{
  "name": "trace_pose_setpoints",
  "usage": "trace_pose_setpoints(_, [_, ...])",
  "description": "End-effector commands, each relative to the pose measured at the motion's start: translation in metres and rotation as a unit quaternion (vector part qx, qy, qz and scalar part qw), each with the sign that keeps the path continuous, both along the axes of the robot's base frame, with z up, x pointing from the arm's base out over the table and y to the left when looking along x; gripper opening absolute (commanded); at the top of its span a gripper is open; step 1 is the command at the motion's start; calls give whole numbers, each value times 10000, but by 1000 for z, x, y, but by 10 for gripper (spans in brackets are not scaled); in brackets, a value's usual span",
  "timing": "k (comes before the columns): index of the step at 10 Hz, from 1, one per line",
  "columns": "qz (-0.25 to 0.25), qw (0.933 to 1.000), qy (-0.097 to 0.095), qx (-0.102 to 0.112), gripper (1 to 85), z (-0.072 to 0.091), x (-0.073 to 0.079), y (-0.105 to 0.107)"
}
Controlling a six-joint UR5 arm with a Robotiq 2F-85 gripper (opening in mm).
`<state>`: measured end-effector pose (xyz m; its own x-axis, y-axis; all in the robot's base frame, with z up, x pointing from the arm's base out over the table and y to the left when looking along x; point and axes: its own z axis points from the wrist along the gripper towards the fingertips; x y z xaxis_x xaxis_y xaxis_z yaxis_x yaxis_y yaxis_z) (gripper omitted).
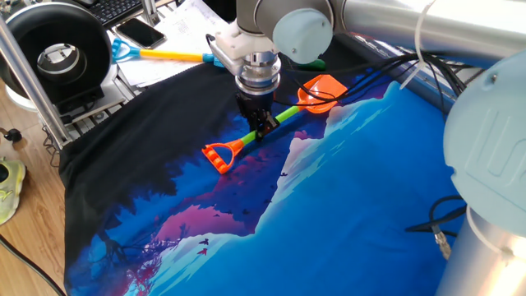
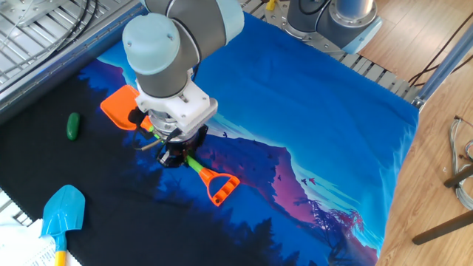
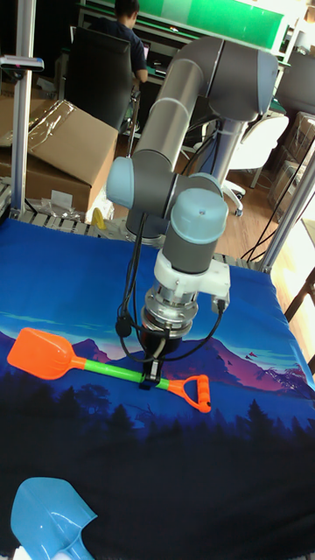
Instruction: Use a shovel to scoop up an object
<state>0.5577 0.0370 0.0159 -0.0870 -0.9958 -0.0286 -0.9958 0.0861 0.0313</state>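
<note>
1. On the tabletop (image 2: pixel 414 103), which is covered by a cloth (image 2: pixel 310 125) printed with blue mountains and dark trees, the shovel (image 1: pixel 271 123) lies along the print in the one fixed view, its blade toward the far side and its handle toward the near left.
2. The shovel is a plastic toy: a broad orange scoop blade (image 3: pixel 39 352), a thin lime-green shaft (image 3: pixel 109 371) and an orange D-shaped handle (image 3: pixel 194 393) with an open loop.
3. The end effector (image 3: pixel 152 378) comes down from above and is clamped on the green shaft close to the handle end, its dark fingers on either side of the shaft.
4. In the other fixed view the blade (image 2: pixel 120 107) shows to the left of the arm's wrist and the handle (image 2: pixel 222 188) sticks out to the lower right, with the end effector (image 2: pixel 176 157) between them.
5. Whether the shovel touches the cloth or is lifted just off it cannot be told.
6. The object (image 2: pixel 72 125), a small dark green flattened oval, lies on the black part of the cloth to the left of the orange blade, near it but apart.
7. A second shovel with a light blue blade (image 2: pixel 62 210) and a yellow shaft lies at the near left edge in that view, well apart from the end effector.
8. In the one fixed view that blue shovel's handle lies beyond the cloth beside a smartphone (image 1: pixel 140 33).
</note>
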Motion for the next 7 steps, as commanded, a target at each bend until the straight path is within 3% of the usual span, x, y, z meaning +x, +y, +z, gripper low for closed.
trace_pose_setpoints(1, [-97, 9999, 12, 127, 113, 20, -5, 8])
trace_pose_setpoints(2, [-14, 9997, -23, 237, 103, 27, -4, 16])
trace_pose_setpoints(4, [202, 9972, -83, 715, 83, 39, -5, 39])
trace_pose_setpoints(7, [707, 9936, -176, 863, 70, 49, -2, 37])
